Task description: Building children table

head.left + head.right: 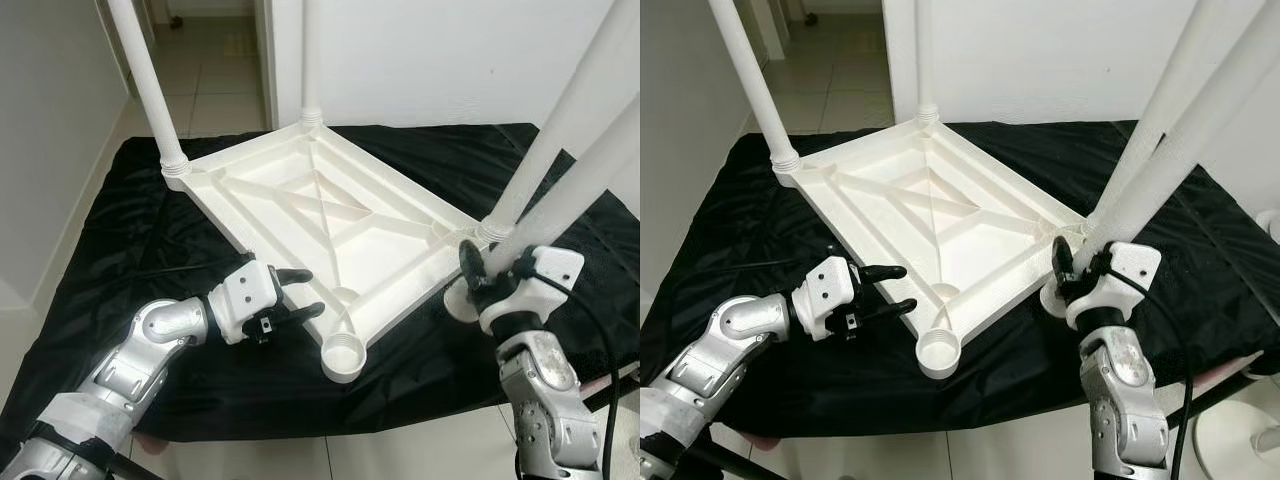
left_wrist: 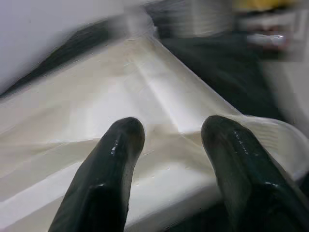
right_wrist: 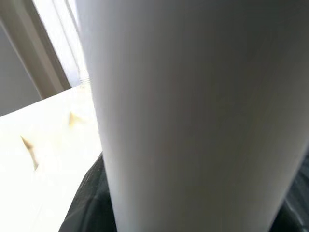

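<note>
The white children's table top point(image 1: 330, 215) lies upside down on a black cloth point(image 1: 150, 230). White legs stand in its back left point(image 1: 150, 90), back point(image 1: 310, 60) and right point(image 1: 560, 120) corner sockets. The near corner socket point(image 1: 343, 355) is an open ring with nothing in it. My left gripper point(image 1: 305, 293) is open at the top's near left edge, and both its fingers point(image 2: 108, 179) reach over that edge. My right gripper point(image 1: 490, 270) is shut on a loose white leg point(image 1: 590, 170), whose foot is held above the cloth beside the right corner. This leg point(image 3: 193, 121) is pressed close to the right wrist camera.
The cloth-covered surface ends at a front edge point(image 1: 330, 425) just before me, with tiled floor point(image 1: 210, 80) beyond at the back left. A white wall point(image 1: 450, 60) stands behind. A black cable point(image 1: 600, 330) loops beside my right arm.
</note>
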`<state>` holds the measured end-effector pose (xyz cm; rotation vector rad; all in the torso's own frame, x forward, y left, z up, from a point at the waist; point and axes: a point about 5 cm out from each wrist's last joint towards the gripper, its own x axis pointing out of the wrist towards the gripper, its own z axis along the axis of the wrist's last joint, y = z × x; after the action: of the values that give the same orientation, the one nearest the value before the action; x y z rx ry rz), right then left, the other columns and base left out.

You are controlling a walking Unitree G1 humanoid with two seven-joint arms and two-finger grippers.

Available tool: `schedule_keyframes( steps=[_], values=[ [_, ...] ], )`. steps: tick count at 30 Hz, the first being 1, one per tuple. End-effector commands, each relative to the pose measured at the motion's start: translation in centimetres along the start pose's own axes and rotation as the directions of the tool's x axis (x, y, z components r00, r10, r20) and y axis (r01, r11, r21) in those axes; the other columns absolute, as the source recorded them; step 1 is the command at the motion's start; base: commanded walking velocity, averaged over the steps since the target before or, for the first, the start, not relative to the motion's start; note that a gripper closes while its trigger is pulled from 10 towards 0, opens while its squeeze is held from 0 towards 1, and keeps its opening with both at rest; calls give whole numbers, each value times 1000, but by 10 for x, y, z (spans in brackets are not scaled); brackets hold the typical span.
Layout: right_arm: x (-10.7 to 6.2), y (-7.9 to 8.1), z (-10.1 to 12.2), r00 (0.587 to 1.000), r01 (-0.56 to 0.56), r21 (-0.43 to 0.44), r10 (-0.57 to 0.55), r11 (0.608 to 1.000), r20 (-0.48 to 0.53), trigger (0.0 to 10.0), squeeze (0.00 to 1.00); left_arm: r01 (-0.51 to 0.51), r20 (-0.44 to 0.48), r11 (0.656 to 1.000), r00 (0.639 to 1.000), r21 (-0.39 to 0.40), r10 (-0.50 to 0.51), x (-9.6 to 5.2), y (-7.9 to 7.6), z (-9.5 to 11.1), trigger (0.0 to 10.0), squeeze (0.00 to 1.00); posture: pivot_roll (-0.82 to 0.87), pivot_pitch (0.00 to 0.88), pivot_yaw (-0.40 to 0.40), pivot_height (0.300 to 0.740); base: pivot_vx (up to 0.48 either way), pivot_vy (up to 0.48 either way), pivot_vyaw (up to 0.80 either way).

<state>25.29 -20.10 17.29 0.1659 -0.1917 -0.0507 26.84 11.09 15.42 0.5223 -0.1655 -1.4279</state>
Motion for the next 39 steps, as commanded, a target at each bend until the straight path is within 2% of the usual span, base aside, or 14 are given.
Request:
schedule_keyframes(
  steps=[1, 3, 5, 9, 15, 21, 27, 33, 39],
  values=[
    [-2, -3, -3, 1000, 31, 20, -31, 999, 5, 10000, 0, 153, -4, 988, 988, 17, -153, 3, -9, -1, 10000, 0, -86, 20, 28, 740, 0, 0, 0],
    [-3, -3, -5, 999, 51, 31, -51, 998, 4, 10000, 0, 167, -8, 986, 986, 29, -167, 4, -10, -1, 10000, 0, -91, 26, 40, 740, 0, 0, 0],
    [-6, -9, -8, 996, 93, 34, -94, 995, 4, 10000, 0, 227, -37, 971, 974, 71, -225, 8, -13, -6, 10000, 0, -94, 32, 45, 740, 0, 0, 0],
    [-6, -10, -7, 995, 101, 31, -101, 994, 9, 10000, 0, 247, -51, 966, 969, 81, -244, 9, -14, -8, 10000, 0, -98, 35, 52, 740, 0, 0, 0],
    [-7, -14, -2, 992, 121, 27, -121, 992, 33, 10000, 0, 174, -58, 982, 984, 77, -170, 17, 0, -10, 10000, 0, -113, 37, 65, 740, 0, 0, 0],
    [-7, -11, 0, 991, 120, 20, -121, 993, 48, 10000, 0, 93, -143, 993, 986, 79, -81, 27, 16, -18, 10000, 0, -124, 40, 73, 740, 0, 0, 0],
    [-7, -11, 1, 991, 122, 17, -123, 992, 55, 10000, 0, 81, -160, 993, 985, 90, -66, 29, 18, -20, 10000, 0, -124, 40, 73, 740, 0, 0, 0],
    [-6, -14, 5, 989, 129, 8, -129, 992, 71, 10000, 0, 67, -174, 986, 984, 151, -40, 28, 30, -24, 10000, 0, -138, 42, 82, 740, 0, 0, 0],
    [-6, -14, 6, 989, 129, 3, -129, 992, 73, 10000, 0, 72, -155, 987, 987, 142, -49, 23, 35, -23, 10000, 0, -138, 41, 83, 740, 0, 0, 0]
  ],
)
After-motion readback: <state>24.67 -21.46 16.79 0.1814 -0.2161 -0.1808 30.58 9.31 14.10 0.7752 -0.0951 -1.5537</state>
